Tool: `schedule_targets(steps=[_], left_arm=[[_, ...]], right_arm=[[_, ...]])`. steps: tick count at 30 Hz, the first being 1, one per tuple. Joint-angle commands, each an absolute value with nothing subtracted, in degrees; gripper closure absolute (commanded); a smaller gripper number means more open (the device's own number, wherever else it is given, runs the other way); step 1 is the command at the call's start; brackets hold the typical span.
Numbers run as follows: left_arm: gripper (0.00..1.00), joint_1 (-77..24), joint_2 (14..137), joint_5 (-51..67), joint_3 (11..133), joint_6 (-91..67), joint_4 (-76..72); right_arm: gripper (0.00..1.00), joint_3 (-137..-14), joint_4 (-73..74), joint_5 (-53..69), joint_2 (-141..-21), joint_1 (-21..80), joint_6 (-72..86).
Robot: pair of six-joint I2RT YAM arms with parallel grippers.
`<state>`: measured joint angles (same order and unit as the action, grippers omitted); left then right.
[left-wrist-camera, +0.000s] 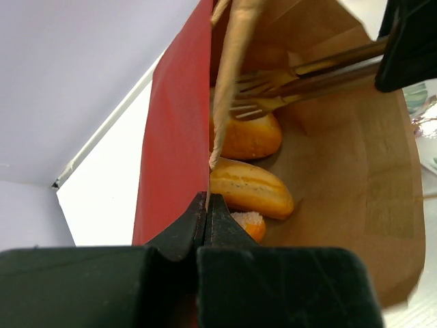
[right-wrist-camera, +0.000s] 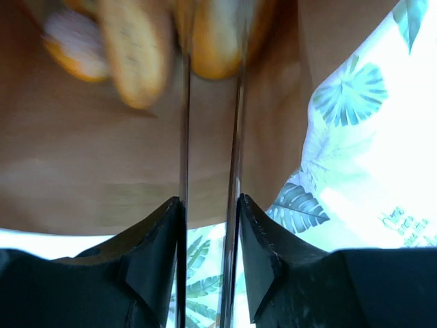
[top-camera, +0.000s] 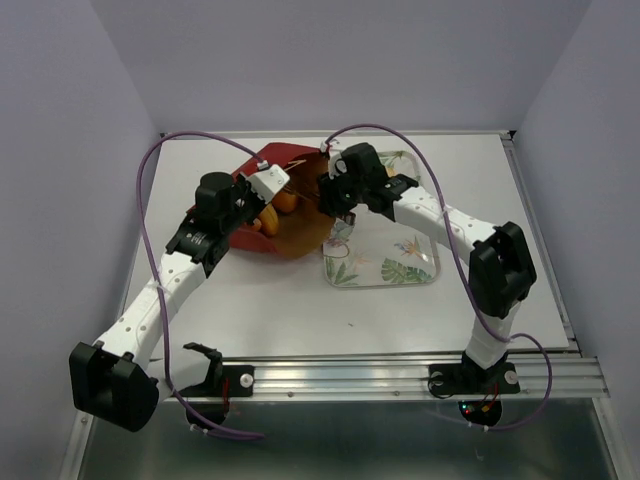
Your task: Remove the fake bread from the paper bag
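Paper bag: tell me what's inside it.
Visible: a round bun, an oblong loaf, and a white-topped piece half hidden behind the left gripper. Metal fork tips reach in. Anything beneath is covered.

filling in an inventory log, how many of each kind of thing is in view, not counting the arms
bread pieces showing in the bag: 3
paper bag: 1
leaf-patterned tray: 1
tongs: 1
total: 6

- A white counter (top-camera: 290, 300) is enclosed by pale lilac walls (top-camera: 330, 60).
- An aluminium rail (top-camera: 400, 375) is fixed along its near edge.
- Even light is cast throughout.
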<state>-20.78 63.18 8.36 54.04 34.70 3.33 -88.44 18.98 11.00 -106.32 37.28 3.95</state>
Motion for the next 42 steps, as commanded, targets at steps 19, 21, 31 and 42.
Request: schedule_targets(steps=[19, 21, 31, 42], left_arm=[[1.0, -20.83, 62.58, 9.76, 55.63, 35.42, -0.09], [1.0, -20.83, 62.32, 10.02, 55.81, 35.25, -0.09], [1.0, -20.83, 62.75, 10.37, 55.99, 35.6, -0.09], [1.0, -20.83, 62.75, 10.46, 56.07, 35.68, -0.09]], right_arm=[[0.74, -92.11, 17.23, 3.35, -104.59, 38.5, 2.81], [0.64, -92.28, 17.14, 2.37, -105.12, 38.5, 3.6], [0.55, -90.44, 15.3, 4.22, -106.26, 38.5, 5.97], [0.43, -88.33, 15.21, 4.31, -106.43, 38.5, 6.33]])
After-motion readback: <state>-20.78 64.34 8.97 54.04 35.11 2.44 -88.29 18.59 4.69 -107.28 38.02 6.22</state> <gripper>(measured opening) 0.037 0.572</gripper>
